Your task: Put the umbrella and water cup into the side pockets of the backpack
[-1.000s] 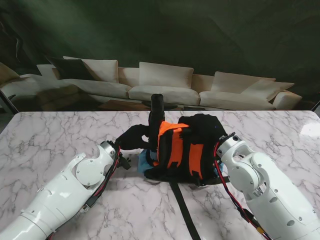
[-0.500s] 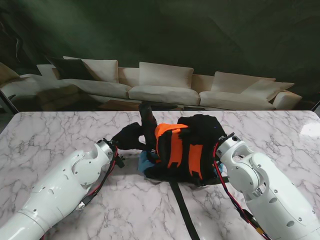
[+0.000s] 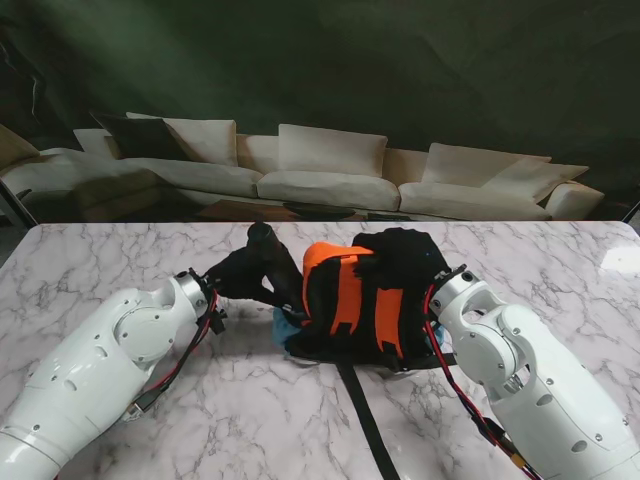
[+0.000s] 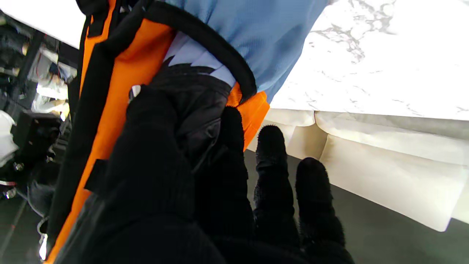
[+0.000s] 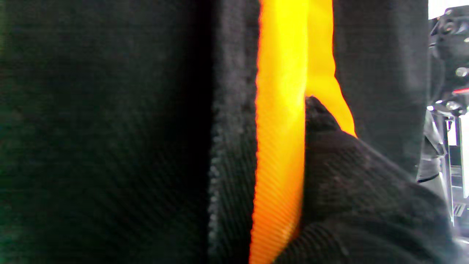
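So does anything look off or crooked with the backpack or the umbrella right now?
The umbrella leans away toward the left, gripped by the left robot hand, only its tip inside the backpack side pocket. No water cup shows. The right robot hand rests on the backpack.

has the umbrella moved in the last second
Yes. The umbrella, held by the left hand, has tipped over to the robot's left, away from the backpack.

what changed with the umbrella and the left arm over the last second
The left hand swung toward the robot's left and tipped the black umbrella from upright to slanted, its lower end sinking into the backpack's side pocket. The grip on the umbrella stayed. The right hand stayed on the backpack, which barely moved.
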